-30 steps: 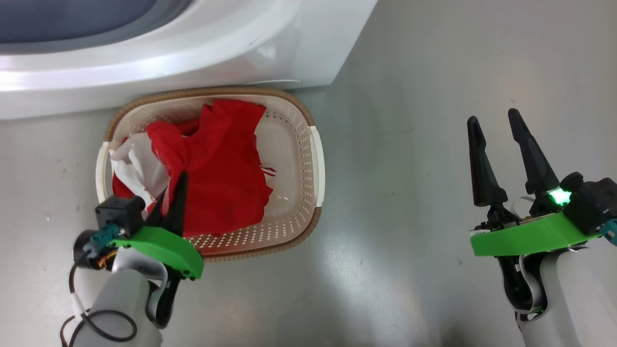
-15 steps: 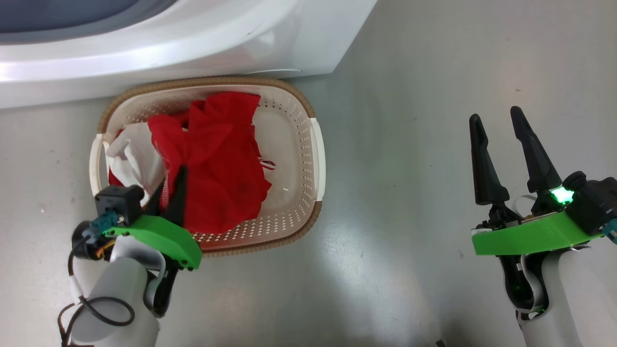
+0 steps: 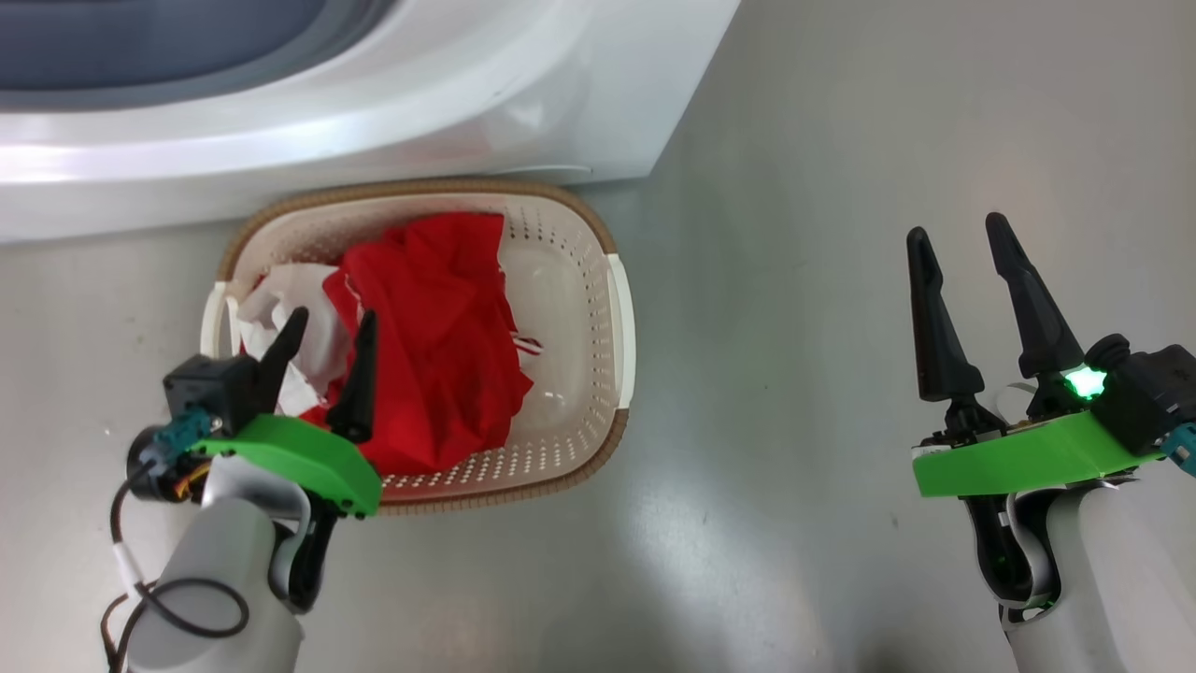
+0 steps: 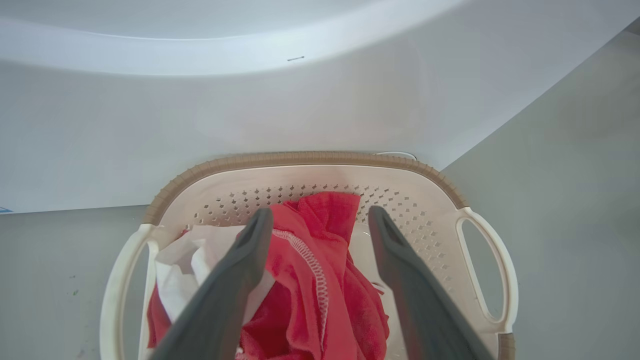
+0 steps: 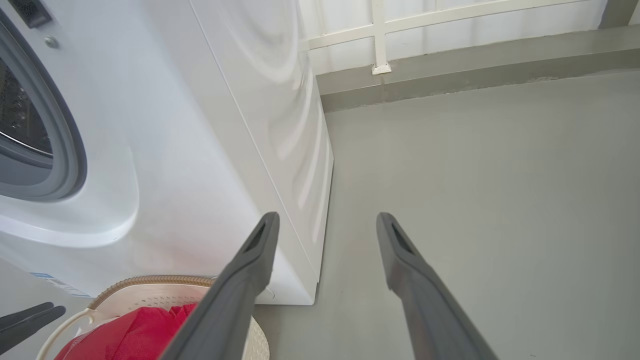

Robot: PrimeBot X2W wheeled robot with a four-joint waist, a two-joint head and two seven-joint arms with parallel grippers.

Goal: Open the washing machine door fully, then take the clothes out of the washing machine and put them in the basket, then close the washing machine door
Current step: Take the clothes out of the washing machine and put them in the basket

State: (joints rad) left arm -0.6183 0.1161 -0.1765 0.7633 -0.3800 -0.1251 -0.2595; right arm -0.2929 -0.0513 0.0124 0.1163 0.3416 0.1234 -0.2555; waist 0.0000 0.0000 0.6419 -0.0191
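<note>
The cream basket (image 3: 621, 318) stands on the floor against the washing machine (image 3: 374, 112). In it lie the clothes: a red jersey (image 3: 439, 346) and a white garment (image 3: 280, 308) at its left end. My left gripper (image 3: 334, 316) is open over the basket's left half, with nothing gripped. In the left wrist view its fingers (image 4: 320, 211) straddle the red jersey (image 4: 320, 280) lying below, beside the white garment (image 4: 185, 265). My right gripper (image 3: 957, 227) is open and empty over bare floor to the right. The washing machine door is out of view.
The grey gasket (image 5: 65, 150) of the machine's opening shows at the left of the right wrist view, with the basket (image 5: 150, 281) below it. A low wall ledge and white railing (image 5: 380, 35) run behind the machine. Grey floor stretches right of the basket.
My left gripper has opened and let go of the red jersey, which has settled into the basket. The right arm has stayed still. The head camera has shifted slightly.
</note>
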